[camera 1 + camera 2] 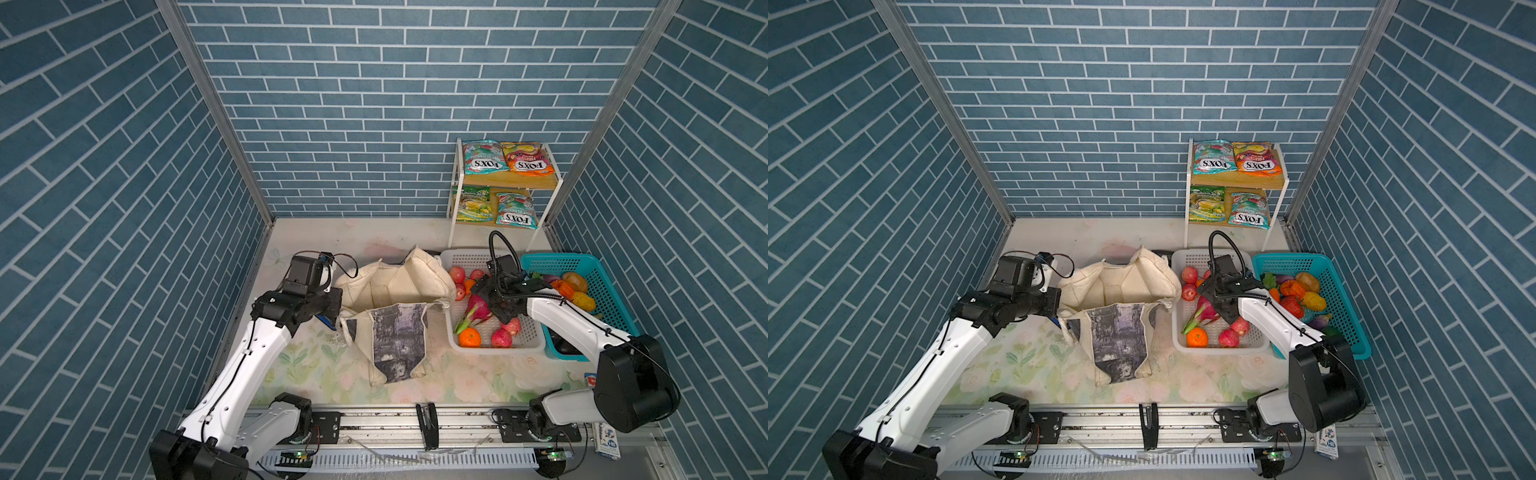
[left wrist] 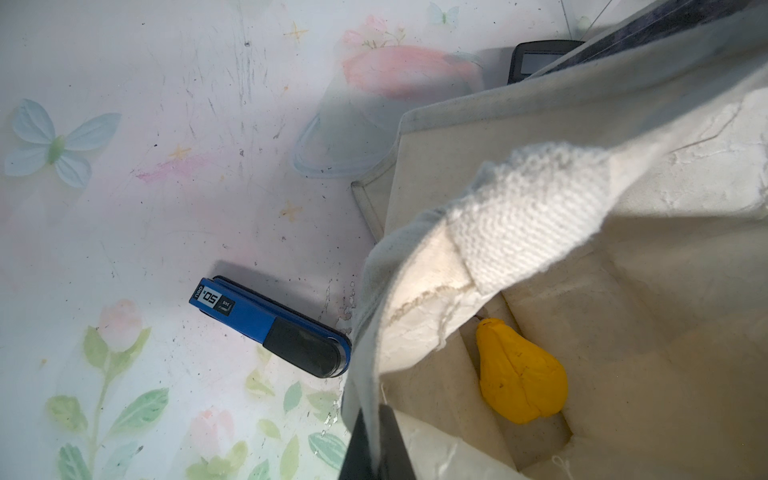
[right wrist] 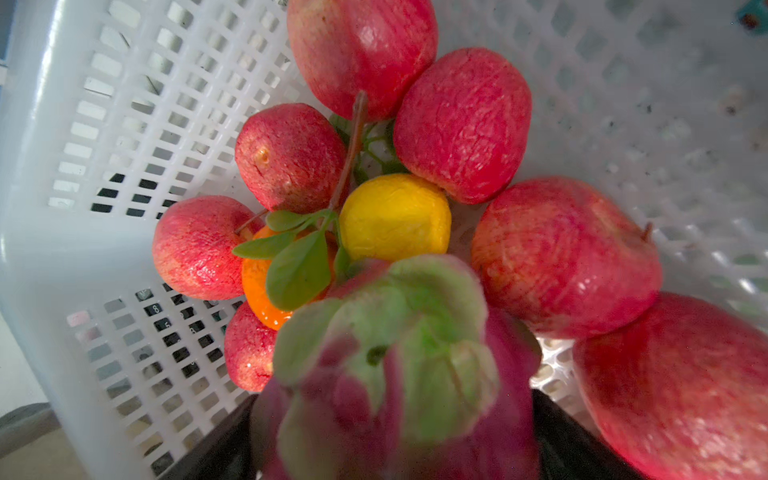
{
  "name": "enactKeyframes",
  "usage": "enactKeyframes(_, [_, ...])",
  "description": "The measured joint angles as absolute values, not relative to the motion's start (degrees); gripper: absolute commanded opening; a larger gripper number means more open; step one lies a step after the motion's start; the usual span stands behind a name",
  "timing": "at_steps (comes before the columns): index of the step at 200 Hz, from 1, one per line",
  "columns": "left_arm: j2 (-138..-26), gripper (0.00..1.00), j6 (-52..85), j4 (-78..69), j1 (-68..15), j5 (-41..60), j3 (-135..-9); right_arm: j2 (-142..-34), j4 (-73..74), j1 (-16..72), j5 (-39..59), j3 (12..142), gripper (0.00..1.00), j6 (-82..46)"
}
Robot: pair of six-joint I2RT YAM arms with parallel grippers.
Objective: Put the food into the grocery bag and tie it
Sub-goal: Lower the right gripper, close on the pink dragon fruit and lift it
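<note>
Obscuring right tool (image 3: 395,457): blurred dragon fruit (image 3: 386,365)

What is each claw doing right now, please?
Left claw: closed on the tote bag's rim.
Right claw: open around the dragon fruit.

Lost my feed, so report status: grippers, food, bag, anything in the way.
Left gripper shut on grocery bag rim, mouth open. Right gripper open, straddling dragon fruit in white basket. One yellow piece in bag. Blue stapler beside bag.
</note>
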State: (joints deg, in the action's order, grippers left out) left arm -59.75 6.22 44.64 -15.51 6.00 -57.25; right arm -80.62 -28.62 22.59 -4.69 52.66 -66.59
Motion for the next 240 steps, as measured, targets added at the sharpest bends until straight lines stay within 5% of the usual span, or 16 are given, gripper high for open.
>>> enactKeyframes(65, [-59.75, 0.04, 6.22, 44.64, -15.51, 6.02, -57.25, -79.72, -27.44, 21.63, -2.76, 51.40, 0.72, -66.94])
enactKeyframes(126, [-59.75, 0.04, 6.22, 44.64, -15.51, 6.02, -57.25, -68.62, -32.58, 21.45, -4.99, 52.27, 0.72, -65.43])
enactKeyframes(187, [-59.75, 0.04, 6.24, 44.64, -15.51, 6.02, -57.25, -59.64, -35.83, 22.33, -5.10, 66.17, 0.69, -59.68])
enactKeyframes(240, [-59.75, 0.04, 6.63, 44.64, -15.51, 6.09, -57.25, -62.92, -30.30, 33.78, -7.33, 73.89, 0.67, -51.05])
